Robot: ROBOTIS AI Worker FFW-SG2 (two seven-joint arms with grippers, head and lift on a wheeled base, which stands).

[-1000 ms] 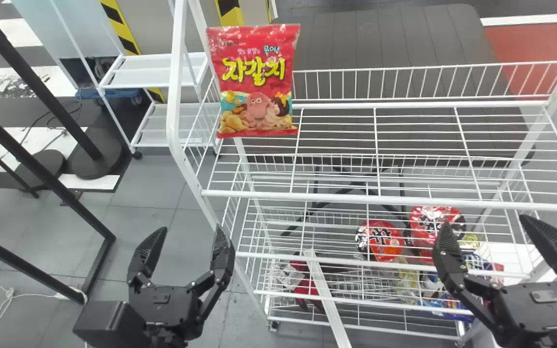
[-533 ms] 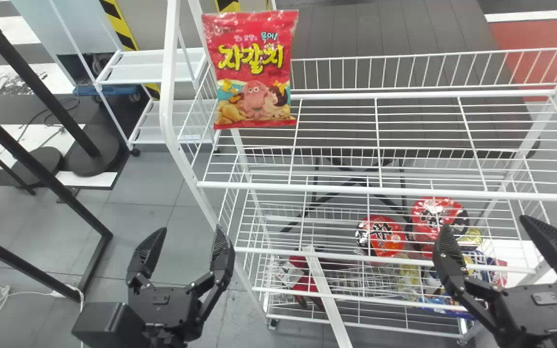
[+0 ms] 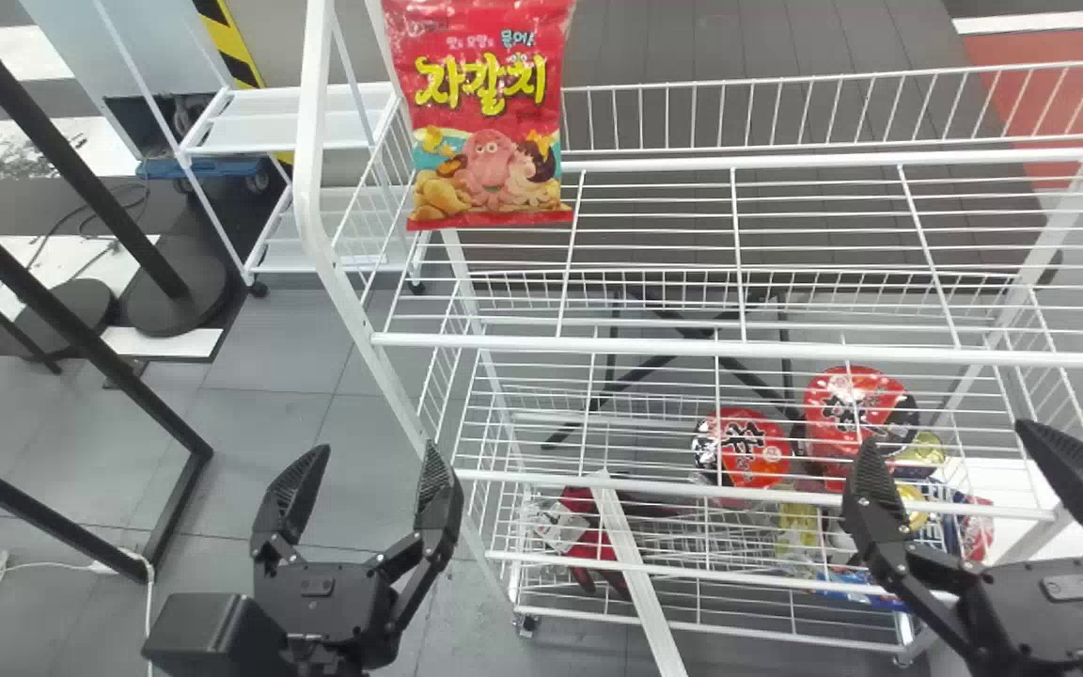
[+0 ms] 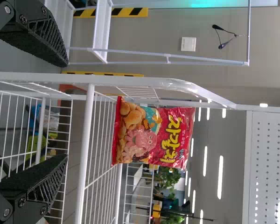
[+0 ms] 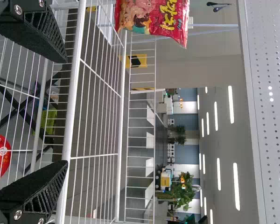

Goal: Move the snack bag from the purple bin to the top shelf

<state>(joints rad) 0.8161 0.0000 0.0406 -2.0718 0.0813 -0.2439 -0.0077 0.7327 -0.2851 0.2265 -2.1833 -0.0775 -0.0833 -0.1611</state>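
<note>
One snack bag (image 3: 490, 113), upright on top shelf (image 3: 748, 351), left end. Left claw (image 3: 377, 448) and right claw (image 3: 944, 432), both spread wide, holding nothing. Apparently done with placing; next, back clear without nudging it.

The snack bag (image 3: 490, 122) stands upright at the left end of the top shelf (image 3: 692, 349) of the wire rack (image 3: 312, 113). Lower in the rack, right of its middle, two noodle bowls (image 3: 746, 449) lie side by side. Far left, behind, stands a shelf cart (image 3: 288, 139).
</note>
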